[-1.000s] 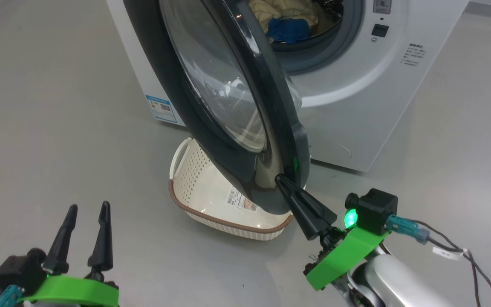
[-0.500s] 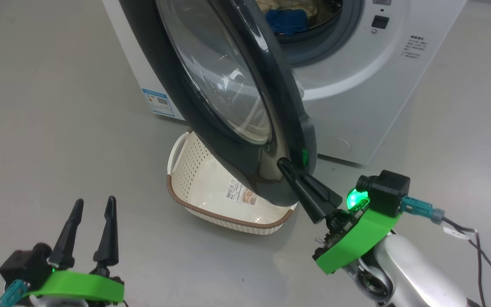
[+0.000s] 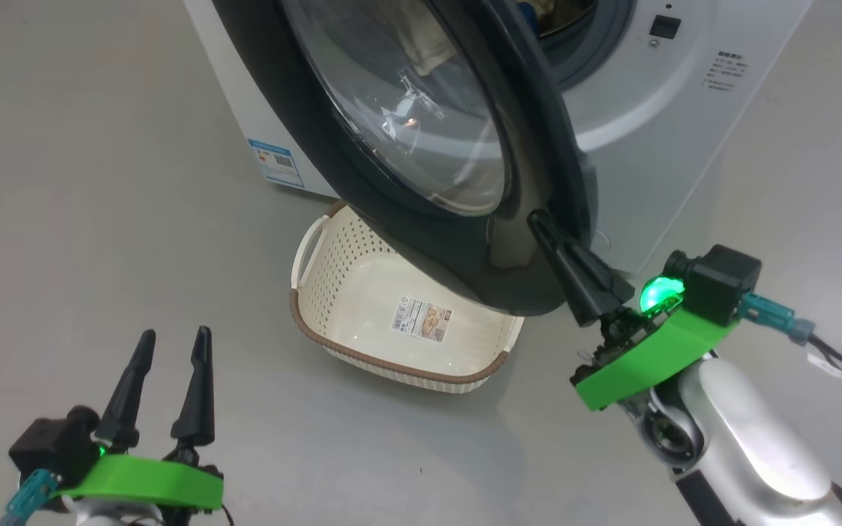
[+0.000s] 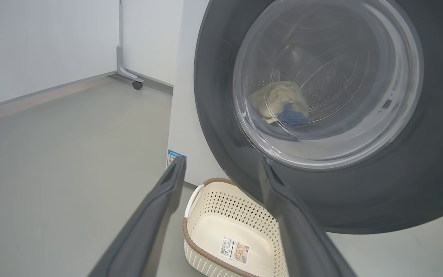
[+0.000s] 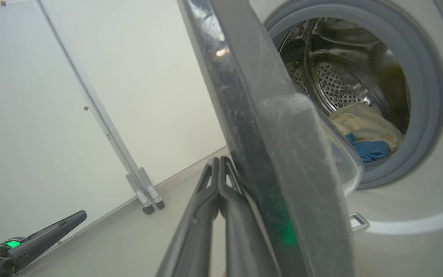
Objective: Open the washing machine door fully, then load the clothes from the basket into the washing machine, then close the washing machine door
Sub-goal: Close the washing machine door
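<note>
The washing machine (image 3: pixel 655 168) stands at the top with its door (image 3: pixel 479 270) swung partway across the drum opening. My right gripper (image 3: pixel 538 219) is shut, its tips touching the door's black outer rim near the free edge; in the right wrist view the shut fingers (image 5: pixel 218 165) lie against the door's edge (image 5: pixel 267 127). The clothes (image 5: pixel 367 127) lie inside the steel drum, and the clothes (image 4: pixel 279 102) also show through the door glass. The basket (image 3: pixel 333 292) sits on the floor below the door, holding nothing but its label sticker. My left gripper (image 3: pixel 169 340) is open at the lower left, holding nothing.
A white panel on castor feet (image 4: pixel 129 73) stands behind and left of the machine. Grey floor (image 3: pixel 99 219) spreads to the left and in front of the basket. A blue sticker (image 3: pixel 275 162) sits low on the machine's front.
The door has swung further towards the machine, with my shut right gripper following against its rim. The head view has shifted a little. My left gripper stays open in place.
</note>
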Available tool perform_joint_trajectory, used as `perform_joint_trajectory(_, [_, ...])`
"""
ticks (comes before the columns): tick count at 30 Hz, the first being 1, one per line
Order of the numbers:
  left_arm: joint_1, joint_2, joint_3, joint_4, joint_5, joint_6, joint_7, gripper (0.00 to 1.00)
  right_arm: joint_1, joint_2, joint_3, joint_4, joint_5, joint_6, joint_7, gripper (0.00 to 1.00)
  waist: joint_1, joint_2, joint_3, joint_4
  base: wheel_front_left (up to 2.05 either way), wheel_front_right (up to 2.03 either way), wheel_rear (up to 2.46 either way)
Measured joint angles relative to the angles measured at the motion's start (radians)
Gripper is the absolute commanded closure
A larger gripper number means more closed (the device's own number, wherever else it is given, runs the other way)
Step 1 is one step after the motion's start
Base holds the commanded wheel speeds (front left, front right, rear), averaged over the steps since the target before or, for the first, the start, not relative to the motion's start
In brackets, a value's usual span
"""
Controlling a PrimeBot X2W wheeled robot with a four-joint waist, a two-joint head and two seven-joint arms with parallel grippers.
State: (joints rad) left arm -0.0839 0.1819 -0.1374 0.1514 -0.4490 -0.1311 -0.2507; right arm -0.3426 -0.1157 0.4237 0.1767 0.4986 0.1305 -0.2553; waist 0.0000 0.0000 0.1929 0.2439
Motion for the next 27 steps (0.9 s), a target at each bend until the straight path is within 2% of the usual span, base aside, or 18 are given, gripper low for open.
perform_joint_trajectory(27, [-0.089,-0.012,-0.036,-0.022,-0.001,0.000,0.000,0.00,-0.180,0.036,-0.328,0.082,-0.056,0.000,0.000,1.00,0.0000,0.0000,0.102,0.037,0.00,0.00,0.00])
